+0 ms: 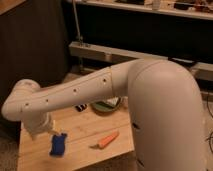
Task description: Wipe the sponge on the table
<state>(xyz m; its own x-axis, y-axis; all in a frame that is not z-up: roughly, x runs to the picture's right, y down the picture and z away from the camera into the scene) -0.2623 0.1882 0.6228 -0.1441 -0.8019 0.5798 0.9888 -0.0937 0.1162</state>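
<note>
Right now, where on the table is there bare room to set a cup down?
Bare wood lies between the sponge and the carrot, and along the front edge of the table below them. It is crowded at the back, where a green dish and a small dark object sit under the arm, and where the gripper hangs well above the sponge.

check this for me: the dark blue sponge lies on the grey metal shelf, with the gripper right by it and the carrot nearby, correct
Not quite. The camera view shows the sponge on the table of light wood, not on the grey metal shelf behind it. The gripper is not right by the sponge either, but well above it, and the carrot lies nearby on the same table.
</note>
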